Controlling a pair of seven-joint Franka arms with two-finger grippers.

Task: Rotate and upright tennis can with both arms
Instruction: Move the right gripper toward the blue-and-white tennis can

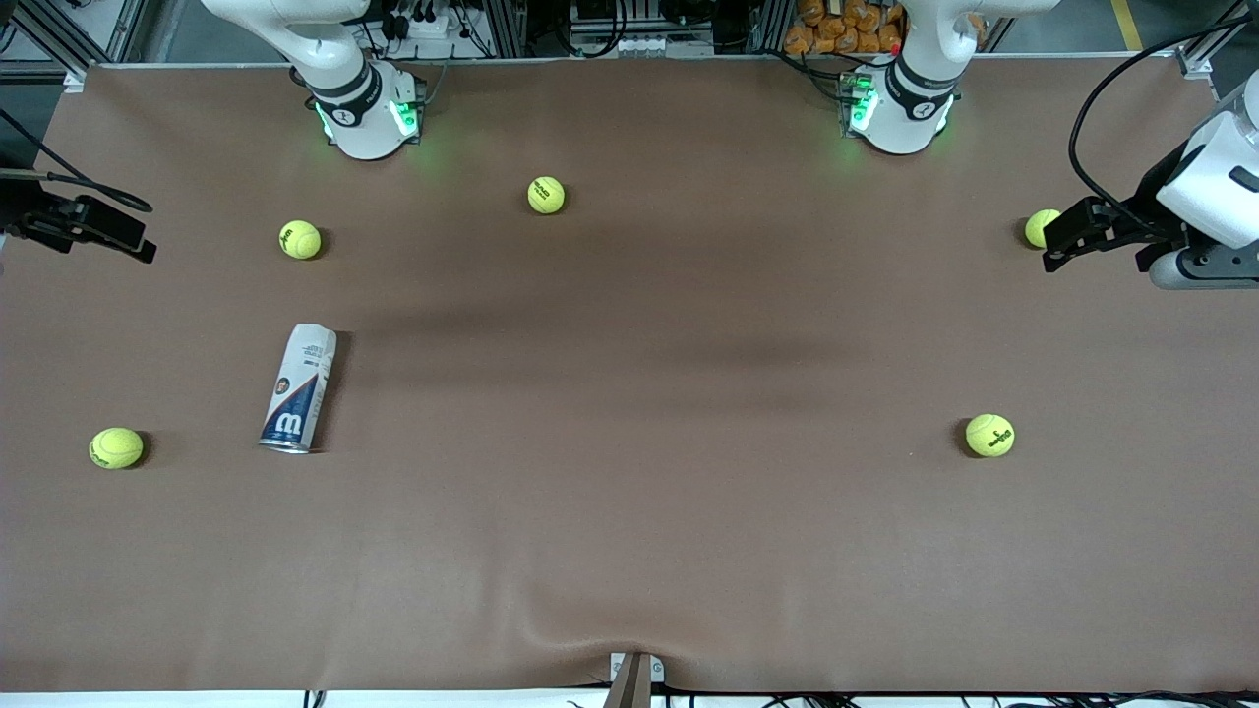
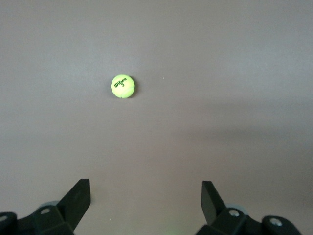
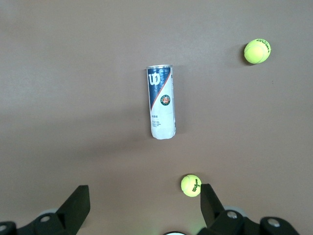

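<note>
Nearest ball: tennis ball [image 1: 116, 447] toward the right arm's end of the table, beside the can's rim end, apart from it.
Tennis can [image 1: 298, 388]: lies on its side on the brown table cover [image 1: 629, 551], toward the right arm's end; silver rim end nearer the front camera, white end pointing toward the right arm's base.
Right wrist view only: can [image 3: 162, 102] seen full length, round red-and-green emblem mid-label, small unreadable print on the white part; two balls apart from it, one [image 3: 257, 51] off the rim end, one [image 3: 190, 185] off the white end marked "Wilson".
Left wrist view only: single ball [image 2: 122, 86] reading "Wilson 3", bare cover all round.
Front view only: five balls in all, one partly hidden by the left gripper; both green-lit bases.
Writing: white "W" on the navy band of the can.
Right gripper [image 1: 84, 224]: over the table edge at the right arm's end, fingers [image 3: 78, 203] spread apart, nothing between them.
Left gripper [image 1: 1067, 236]: over the left arm's end of the table, fingers [image 2: 78, 196] spread apart, nothing held.
Surface: brown cover, a slight wrinkle at the front edge.
Room: aluminium framing, cables, orange items along the base side.
</note>
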